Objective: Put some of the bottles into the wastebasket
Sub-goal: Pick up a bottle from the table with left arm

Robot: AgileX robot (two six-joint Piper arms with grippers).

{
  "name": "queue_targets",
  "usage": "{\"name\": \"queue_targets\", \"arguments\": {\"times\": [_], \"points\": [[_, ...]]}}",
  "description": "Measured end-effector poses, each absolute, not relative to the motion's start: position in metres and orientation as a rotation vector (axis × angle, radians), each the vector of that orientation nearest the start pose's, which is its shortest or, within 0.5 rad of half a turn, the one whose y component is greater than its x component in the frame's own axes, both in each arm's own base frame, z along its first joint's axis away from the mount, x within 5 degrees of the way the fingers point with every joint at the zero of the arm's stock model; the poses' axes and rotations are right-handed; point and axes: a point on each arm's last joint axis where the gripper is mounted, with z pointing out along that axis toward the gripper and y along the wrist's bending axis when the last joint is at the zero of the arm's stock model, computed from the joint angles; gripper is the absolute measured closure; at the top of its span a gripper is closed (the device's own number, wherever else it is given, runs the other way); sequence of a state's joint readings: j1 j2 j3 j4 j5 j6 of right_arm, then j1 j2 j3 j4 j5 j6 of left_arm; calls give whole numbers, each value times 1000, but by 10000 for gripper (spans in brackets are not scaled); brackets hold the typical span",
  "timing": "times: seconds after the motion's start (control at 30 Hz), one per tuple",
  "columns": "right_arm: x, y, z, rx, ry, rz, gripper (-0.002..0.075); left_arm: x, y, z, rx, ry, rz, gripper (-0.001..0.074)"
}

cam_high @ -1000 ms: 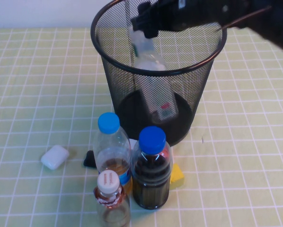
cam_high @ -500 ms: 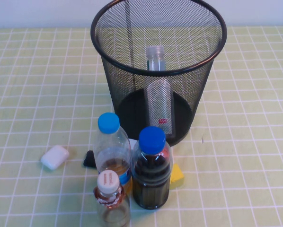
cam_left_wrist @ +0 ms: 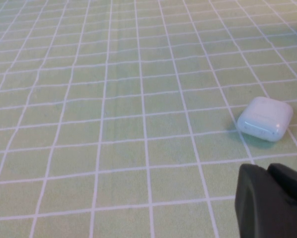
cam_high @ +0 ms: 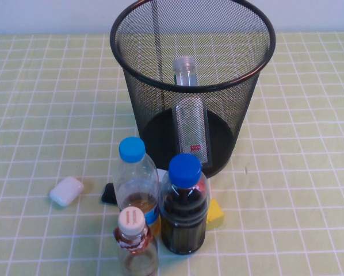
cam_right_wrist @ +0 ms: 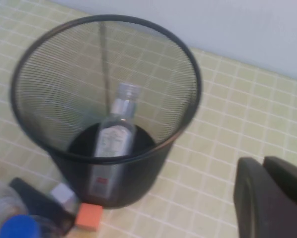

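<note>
left claw point(cam_left_wrist: 275, 203): low, near table | right claw point(cam_right_wrist: 272, 198): raised

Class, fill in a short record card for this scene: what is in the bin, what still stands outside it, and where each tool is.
In bin: tall clear bottle, standing inside the wastebasket
Outside bin: small beige-capped bottle, light-blue-capped bottle, dark cola bottle
Also on table: white case
Left tool: low over the table near the white case, shut
Right tool: raised beside the wastebasket, holding nothing
</note>
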State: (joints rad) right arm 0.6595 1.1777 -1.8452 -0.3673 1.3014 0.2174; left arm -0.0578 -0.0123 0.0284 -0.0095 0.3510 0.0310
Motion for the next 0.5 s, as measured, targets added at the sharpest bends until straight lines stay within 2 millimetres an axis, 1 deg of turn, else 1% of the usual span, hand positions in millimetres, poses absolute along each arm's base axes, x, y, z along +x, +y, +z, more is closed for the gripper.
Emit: {"name": "queue_targets", "arguments": {"times": [0.1, 0.17, 0.23, 0.3, 0.33, 0.37, 0.4, 0.43, 0.5], "points": [[163, 76, 530, -337, 2060, -15, 733, 53, -3, 173, 76, 1849, -28, 735], [167, 68, 514, -316, 2065, -55, 733, 53, -3, 173, 76, 1849, -28, 735], [170, 58, 494, -282, 2040, -46, 733, 53, -3, 173, 76, 1849, -28, 735], [170, 46, 465, -221, 1971, 16, 733, 53, -3, 173, 76, 1849, -28, 735], [170, 41, 453, -194, 1907, 42, 733, 53, -3, 173, 76, 1849, -28, 735], [168, 34, 435, -162, 1854, 50, 733, 53, -3, 173, 76, 1849, -28, 735], [164, 27, 414, -136, 1799, 48, 733, 53, -3, 173, 76, 1849, -28, 735], [156, 22, 399, -116, 1745, 51, 733, 53, -3, 173, 76, 1849, -28, 735], [140, 13, 355, -77, 1648, 50, 733, 53, -3, 173, 76, 1849, -28, 735]]}}
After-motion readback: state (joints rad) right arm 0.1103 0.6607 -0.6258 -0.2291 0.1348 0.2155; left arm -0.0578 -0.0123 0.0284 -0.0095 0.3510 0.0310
